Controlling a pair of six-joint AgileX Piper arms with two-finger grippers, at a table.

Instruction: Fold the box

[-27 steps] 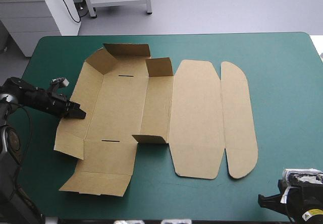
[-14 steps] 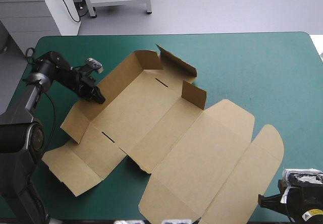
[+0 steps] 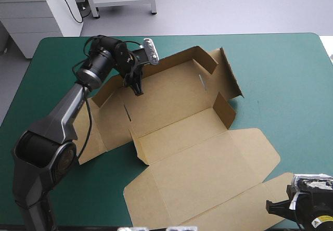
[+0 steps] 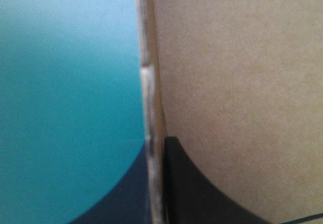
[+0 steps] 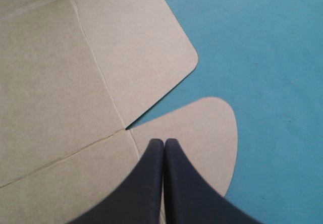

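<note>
Box (image 3: pixel 182 137) newly askew on teal-green cover (image 3: pixel 291 75)

The box (image 3: pixel 197 163) runs off the high view's bottom edge. In the left wrist view its edge, between the jaws of the left gripper (image 3: pixel 136 88), is blurred, one jaw only a dim shadow.

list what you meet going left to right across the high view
bare teal-green cover → box → right gripper at the table's near right corner. The left gripper sits over the box, so it is left out.
</note>
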